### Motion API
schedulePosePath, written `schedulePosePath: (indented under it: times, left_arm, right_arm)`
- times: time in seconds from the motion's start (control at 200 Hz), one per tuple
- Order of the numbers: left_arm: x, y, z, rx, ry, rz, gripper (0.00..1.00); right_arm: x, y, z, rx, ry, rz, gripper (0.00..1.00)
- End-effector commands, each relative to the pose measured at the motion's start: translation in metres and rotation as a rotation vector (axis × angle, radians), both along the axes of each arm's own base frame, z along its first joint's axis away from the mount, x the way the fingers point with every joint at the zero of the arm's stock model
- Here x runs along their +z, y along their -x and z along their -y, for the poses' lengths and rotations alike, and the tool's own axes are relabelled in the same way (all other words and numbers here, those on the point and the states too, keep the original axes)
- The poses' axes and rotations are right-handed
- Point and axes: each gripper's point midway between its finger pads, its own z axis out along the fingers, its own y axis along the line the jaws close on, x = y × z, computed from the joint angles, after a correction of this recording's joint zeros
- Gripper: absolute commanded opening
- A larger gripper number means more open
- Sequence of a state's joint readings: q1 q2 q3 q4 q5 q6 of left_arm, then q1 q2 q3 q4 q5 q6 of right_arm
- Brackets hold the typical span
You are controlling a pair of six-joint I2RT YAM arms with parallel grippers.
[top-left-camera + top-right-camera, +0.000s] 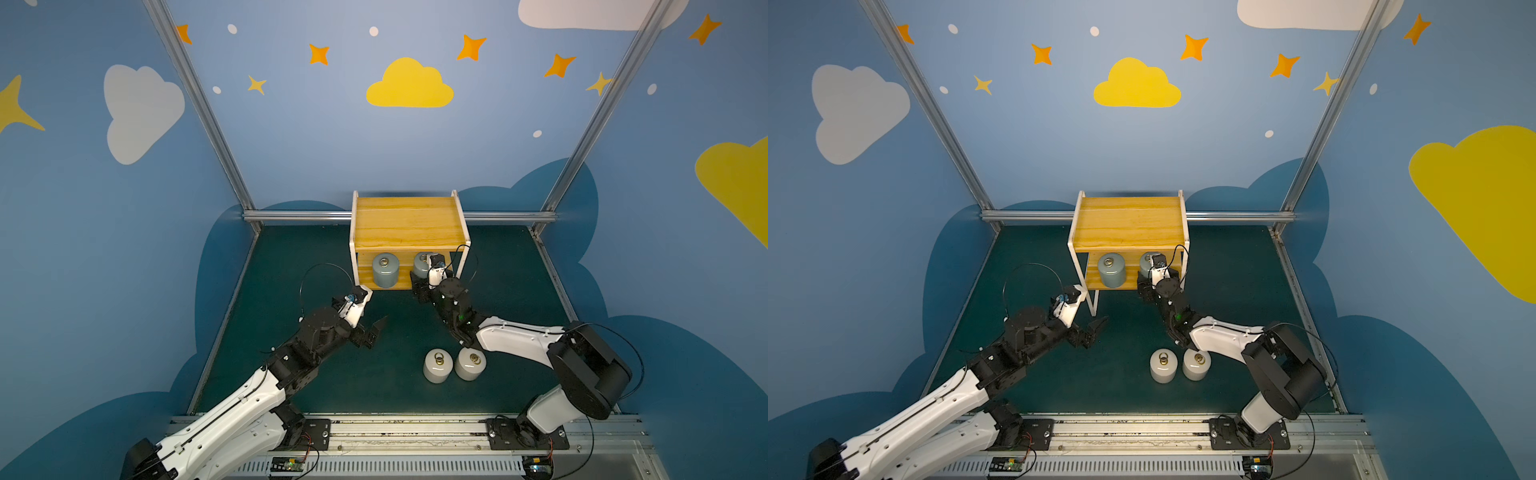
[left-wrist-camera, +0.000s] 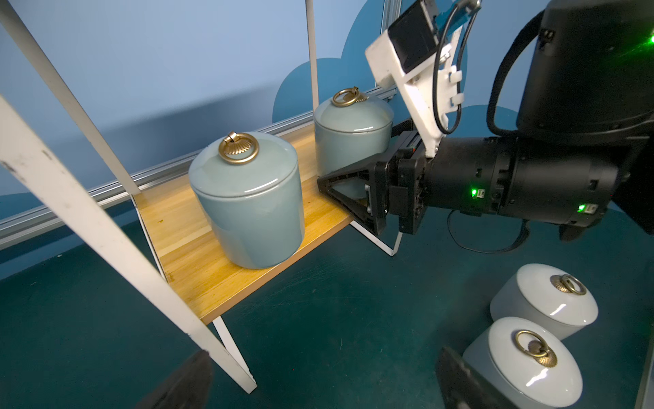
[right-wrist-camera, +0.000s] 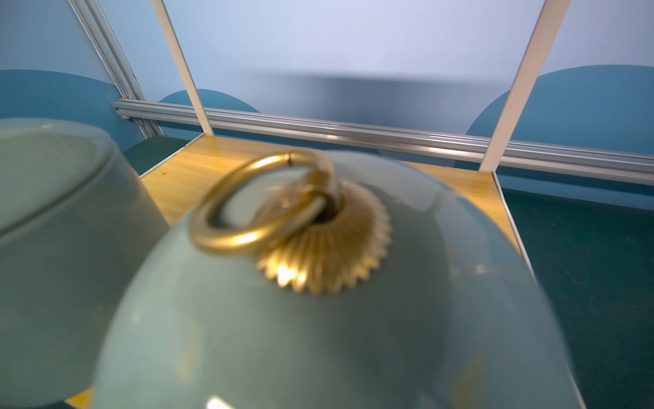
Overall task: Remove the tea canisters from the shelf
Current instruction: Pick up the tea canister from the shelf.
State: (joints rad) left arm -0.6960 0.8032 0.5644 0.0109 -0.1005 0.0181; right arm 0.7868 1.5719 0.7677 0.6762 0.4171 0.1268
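The green table (image 1: 332,374) sits inside blue walls painted with clouds and stars, and the shelf (image 1: 409,224) stands at its far edge, its top board bare. Two white canisters (image 1: 437,366) (image 1: 470,364) stand upright just beside each other on the table, well in front of the shelf and next to the right arm's forearm. Two grey-blue canisters are on the lower board: the left grey-blue canister (image 1: 385,272) stands free near the front edge, and the right grey-blue canister (image 1: 420,266) stands just beside it, further back in the left wrist view. The top board overhangs both, and a thin white frame post (image 1: 464,262) rises at the right front corner, close to the right wrist. The right end effector (image 1: 419,280) reaches in level from the front under the top board and is closed on the right grey-blue canister, one black finger (image 2: 346,180) lying flat against its side below the lid. The right wrist view is filled by that canister's lid and brass ring (image 3: 254,212). The left end effector (image 1: 376,332) hangs over the table in front of the shelf's left leg, its jaws spread wide and holding nothing, well apart from the left grey-blue canister and from the white pair.
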Motion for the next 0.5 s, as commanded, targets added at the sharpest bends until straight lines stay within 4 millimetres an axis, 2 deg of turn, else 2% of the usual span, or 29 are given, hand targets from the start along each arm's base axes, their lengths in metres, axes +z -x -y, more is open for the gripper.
schedulePosePath:
  times: [0.0,0.496]
  left_arm:
    - [0.001,0.002,-0.001,-0.009,0.004,0.006,0.99]
    - [0.003,0.003,-0.002,-0.008,0.004,0.010,0.99]
  right_arm:
    - [-0.001,0.002,-0.009,0.029,0.012,0.004,0.73]
    - [0.007,0.023,-0.013,0.069,0.001,0.019,0.68]
